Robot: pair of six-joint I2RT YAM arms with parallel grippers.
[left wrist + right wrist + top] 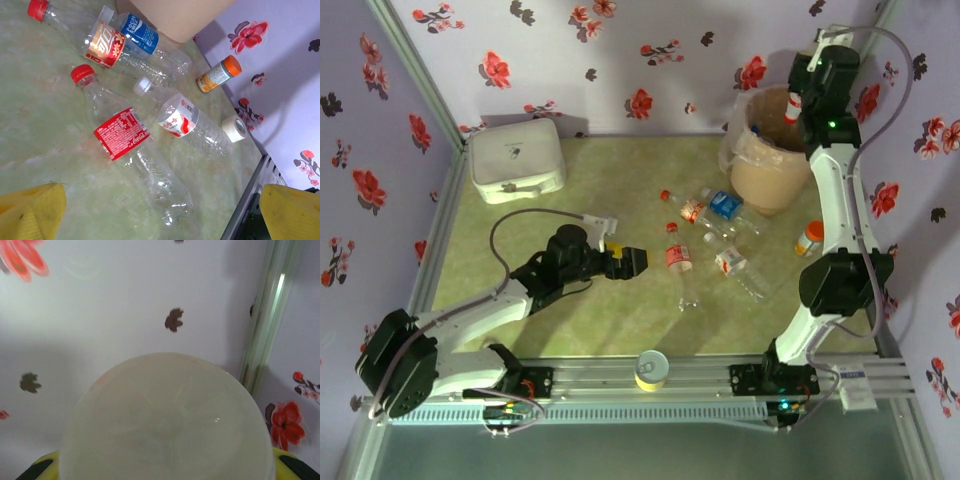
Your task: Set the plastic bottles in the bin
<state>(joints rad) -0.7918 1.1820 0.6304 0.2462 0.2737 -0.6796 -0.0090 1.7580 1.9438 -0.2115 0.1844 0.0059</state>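
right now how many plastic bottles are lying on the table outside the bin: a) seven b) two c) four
c: four lie on the table beside the bin: the red-and-gold-labelled bottle, the blue-labelled bottle, the coca-cola bottle and the white-capped bottle.
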